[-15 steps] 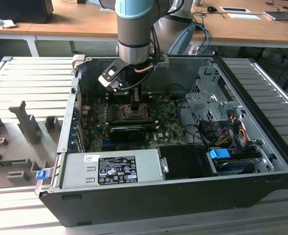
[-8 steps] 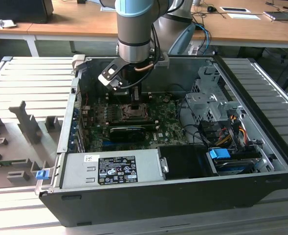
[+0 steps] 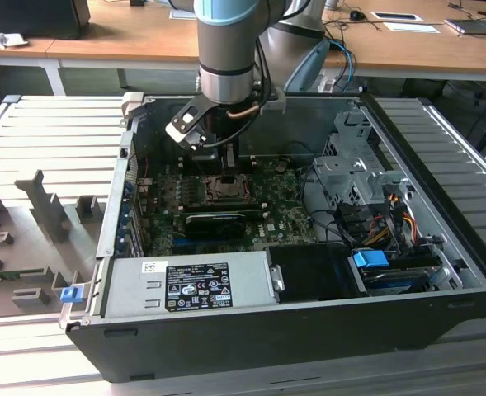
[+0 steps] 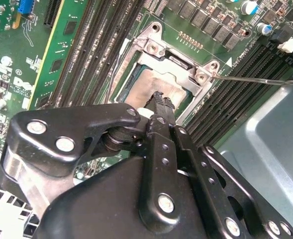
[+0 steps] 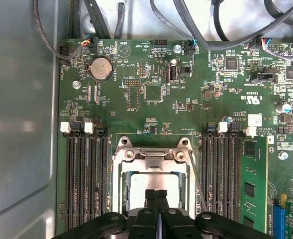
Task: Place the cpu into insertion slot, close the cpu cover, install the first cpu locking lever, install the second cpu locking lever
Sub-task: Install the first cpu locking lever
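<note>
We see the arm reaching straight down into the open case (image 3: 292, 330), with its gripper (image 5: 156, 193) over the slot (image 3: 226, 186) at the far middle of the board (image 5: 151, 74). In both wrist views the two fingers are pressed together with nothing between them. We take it they are closed to make one narrow tip that fits inside the cover's window.

The cpu (image 5: 145, 180) lies flat in the slot, its pale top showing through that window. The cover (image 5: 151, 156) appears to be down around it, so we judge the chip seated and the plate lowered. In the second wrist view the fingertips sit on or just above the chip's top; we cannot tell whether they touch.

A thin wire lever (image 4: 255, 78) juts out from the slot's corner across the memory slots (image 5: 84, 179) beside it. It looks free and not hooked down, so the locking does not seem finished. The graphics card (image 3: 214, 221) lies just near of the slot, clear of the gripper.
</note>
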Controlling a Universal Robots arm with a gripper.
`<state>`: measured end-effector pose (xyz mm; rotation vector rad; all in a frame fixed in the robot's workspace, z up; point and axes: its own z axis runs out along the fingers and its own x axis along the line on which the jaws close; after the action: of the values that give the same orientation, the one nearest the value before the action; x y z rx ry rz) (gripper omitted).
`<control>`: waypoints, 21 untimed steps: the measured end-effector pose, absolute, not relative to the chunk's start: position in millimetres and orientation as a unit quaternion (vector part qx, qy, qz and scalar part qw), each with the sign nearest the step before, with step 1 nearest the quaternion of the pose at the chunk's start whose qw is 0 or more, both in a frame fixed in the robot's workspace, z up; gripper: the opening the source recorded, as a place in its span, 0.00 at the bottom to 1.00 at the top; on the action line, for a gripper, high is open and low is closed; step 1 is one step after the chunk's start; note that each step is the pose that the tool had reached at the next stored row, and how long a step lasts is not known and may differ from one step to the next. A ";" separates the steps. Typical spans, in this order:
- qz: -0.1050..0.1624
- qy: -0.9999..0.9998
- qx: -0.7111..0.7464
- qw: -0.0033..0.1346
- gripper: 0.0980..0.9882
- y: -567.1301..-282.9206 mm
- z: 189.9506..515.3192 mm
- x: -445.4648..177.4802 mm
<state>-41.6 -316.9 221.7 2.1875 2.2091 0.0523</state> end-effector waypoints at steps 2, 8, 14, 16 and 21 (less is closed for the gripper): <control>0.017 0.710 0.703 0.016 0.01 -316.9 222.7 -41.6; 0.017 0.710 0.703 0.016 0.01 -316.9 225.8 -41.5; 0.017 0.710 0.703 0.016 0.01 -316.8 229.7 -41.5; 0.017 0.710 0.703 0.016 0.01 -316.9 232.5 -41.5; 0.017 0.710 0.703 0.016 0.01 -316.9 242.7 -41.5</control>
<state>-41.5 -316.9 242.7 2.1876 2.2091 0.0526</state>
